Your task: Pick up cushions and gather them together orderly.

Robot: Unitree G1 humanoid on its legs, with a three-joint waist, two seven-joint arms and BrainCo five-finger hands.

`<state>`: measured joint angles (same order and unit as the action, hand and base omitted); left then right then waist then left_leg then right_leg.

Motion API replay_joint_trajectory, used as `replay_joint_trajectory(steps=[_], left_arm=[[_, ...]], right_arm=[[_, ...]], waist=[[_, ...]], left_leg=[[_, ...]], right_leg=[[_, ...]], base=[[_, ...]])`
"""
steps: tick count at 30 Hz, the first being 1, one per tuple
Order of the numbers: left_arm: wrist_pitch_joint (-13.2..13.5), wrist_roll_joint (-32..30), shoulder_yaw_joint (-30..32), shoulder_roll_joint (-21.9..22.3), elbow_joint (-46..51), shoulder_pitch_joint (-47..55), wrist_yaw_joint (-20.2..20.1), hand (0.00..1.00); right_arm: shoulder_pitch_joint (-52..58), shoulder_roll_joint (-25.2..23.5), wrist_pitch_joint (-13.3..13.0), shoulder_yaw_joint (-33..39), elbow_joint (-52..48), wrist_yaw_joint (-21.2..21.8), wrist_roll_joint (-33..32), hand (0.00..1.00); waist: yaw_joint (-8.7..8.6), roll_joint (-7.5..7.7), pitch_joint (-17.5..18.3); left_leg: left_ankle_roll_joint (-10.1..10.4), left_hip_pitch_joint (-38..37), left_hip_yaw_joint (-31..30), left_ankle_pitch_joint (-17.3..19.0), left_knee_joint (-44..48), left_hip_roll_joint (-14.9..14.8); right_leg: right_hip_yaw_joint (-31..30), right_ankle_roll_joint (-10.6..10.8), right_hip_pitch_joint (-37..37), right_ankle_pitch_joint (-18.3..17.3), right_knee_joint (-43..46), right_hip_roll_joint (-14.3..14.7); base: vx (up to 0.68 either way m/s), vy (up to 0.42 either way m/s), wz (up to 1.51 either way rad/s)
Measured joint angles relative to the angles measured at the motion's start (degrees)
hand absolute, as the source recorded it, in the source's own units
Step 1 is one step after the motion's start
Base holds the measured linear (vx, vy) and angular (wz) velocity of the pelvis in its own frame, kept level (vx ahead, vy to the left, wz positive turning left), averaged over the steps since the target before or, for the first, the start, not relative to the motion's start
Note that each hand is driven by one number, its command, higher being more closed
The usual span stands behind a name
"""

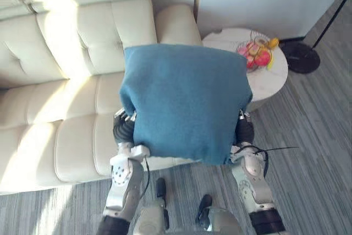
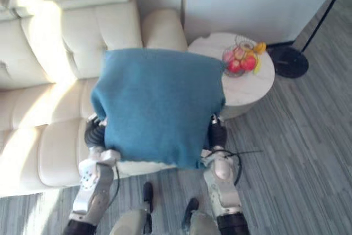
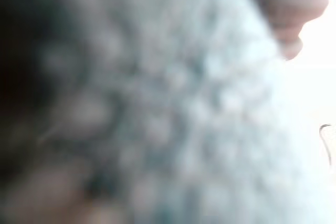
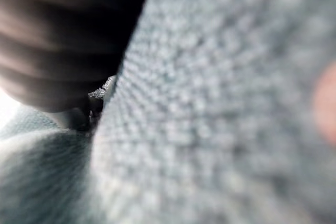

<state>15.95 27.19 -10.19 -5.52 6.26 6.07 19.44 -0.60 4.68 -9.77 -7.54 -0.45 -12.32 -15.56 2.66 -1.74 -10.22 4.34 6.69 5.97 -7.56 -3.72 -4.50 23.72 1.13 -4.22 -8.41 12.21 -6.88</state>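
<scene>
Cushion (image 1: 184, 103), blue and square, sits at the centre of the left eye view, lifted clear of the floor (image 1: 313, 152) and carried flat between the two arms. The left hand (image 1: 123, 127) presses against its lower left edge and the right hand (image 1: 245, 131) against its lower right edge. Both are tucked in behind the fabric, closed on the cushion. A cream tufted sofa (image 1: 71, 53) takes up the upper left and left of the frame, with sunlight across its back and seat, and the cushion overlaps its right end and armrest. At the upper right stands a round white side table (image 1: 275, 75), its left part hidden behind the cushion's upper right corner. A wire fruit basket (image 1: 257, 53) with red and yellow fruit stands on the side table. Further right, a dark round lamp base (image 1: 300, 58) rests on the grey striped floor.

The right eye view gives the same layout, with the cushion between both wrists at the centre and the side table at the upper right.

In the left wrist view, blurred blue-grey nubbly fabric of the cushion (image 3: 173, 119) lies right against the lens, with bright light at the right edge.

In the right wrist view, the hand's dark ribbed cover sits at the upper left. The cushion's fabric (image 4: 226, 103) presses close beside it across the right of the frame.
</scene>
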Motion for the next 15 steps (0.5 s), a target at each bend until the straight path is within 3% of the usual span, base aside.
replay_joint_trajectory(steps=[2,3,7,8,10,11,13,14,15], left_arm=[[-0.01,0.01,-0.64,-0.13,0.01,1.66,-0.63,1.0],[-0.01,0.0,-1.11,-0.54,0.01,1.92,-1.02,1.0],[0.0,0.0,-1.73,-0.44,0.0,1.71,-1.12,1.0],[-0.07,0.02,-2.43,-0.38,-0.2,1.81,-1.12,1.0],[-0.06,0.05,-3.03,-0.4,-0.64,2.06,-1.12,1.0],[-0.08,0.09,-3.2,-0.35,-1.11,2.17,-1.12,1.0],[-0.07,0.14,-3.55,-0.06,-1.4,2.63,-1.15,1.0],[-0.04,0.18,-3.93,0.05,-1.41,2.63,-1.26,1.0],[-0.02,0.41,-4.78,0.48,-1.41,2.57,-1.82,1.0]], right_arm=[[1.3,0.09,-0.11,0.01,-1.0,0.5,0.97,1.0],[1.59,0.34,-0.91,0.03,-1.02,0.5,1.79,1.0],[1.6,1.82,-1.43,0.06,-1.03,0.48,1.81,1.0],[1.53,2.51,-1.43,0.39,-1.04,0.4,1.96,1.0],[1.48,2.66,-1.44,0.62,-1.1,0.16,2.06,1.0],[1.47,2.74,-1.43,0.63,-1.1,-0.07,2.11,1.0],[1.7,3.02,-1.44,1.02,-1.1,-0.22,2.18,1.0],[1.84,3.4,-1.46,1.62,-1.11,-0.23,2.18,1.0],[1.99,3.81,-1.44,2.88,-1.11,-0.23,2.18,1.0]], waist=[[0.1,-0.18,0.93],[0.09,-0.26,0.97],[0.15,-1.01,1.44],[0.33,-1.53,1.89],[0.47,-1.44,1.86],[0.35,-1.43,1.89],[-0.77,-1.85,2.74],[-1.2,-2.78,3.43],[-1.6,-4.01,4.24]], left_leg=[[-0.16,-0.12,-1.06,1.15,1.67,0.34],[-0.15,2.39,-2.66,3.36,6.85,0.78],[0.15,8.52,-3.54,4.82,14.34,0.69],[-1.19,9.54,1.82,8.67,15.25,-1.39],[-4.72,11.42,10.9,12.25,23.0,-5.63],[-5.24,11.27,14.28,12.64,27.0,-8.41],[-3.95,10.96,15.67,13.02,30.94,-13.71],[-2.86,10.79,14.72,13.04,30.64,-15.05],[-0.47,10.0,12.45,11.6,28.34,-16.18]], right_leg=[[1.14,0.22,1.93,0.13,-0.87,-0.12],[2.8,0.23,3.04,0.12,-1.13,-0.26],[7.81,0.17,3.61,0.15,-1.29,-0.26],[10.48,-0.29,3.67,0.52,-1.65,-1.16],[11.59,-0.22,3.72,0.56,-0.78,-3.32],[11.78,0.02,3.81,0.71,0.07,-5.22],[12.45,2.67,4.19,2.32,-0.08,-8.34],[12.75,4.0,4.25,3.26,-0.64,-9.1],[13.15,5.76,4.28,4.34,-0.75,-10.29]], base=[[0.04,0.015,0.37],[0.0,0.029,0.5],[-0.06,0.036,0.67],[-0.1,0.108,0.7],[-0.06,0.176,0.42],[-0.03,0.226,0.31],[0.02,0.33,0.35],[0.06,0.387,0.4],[0.1,0.478,0.35]])
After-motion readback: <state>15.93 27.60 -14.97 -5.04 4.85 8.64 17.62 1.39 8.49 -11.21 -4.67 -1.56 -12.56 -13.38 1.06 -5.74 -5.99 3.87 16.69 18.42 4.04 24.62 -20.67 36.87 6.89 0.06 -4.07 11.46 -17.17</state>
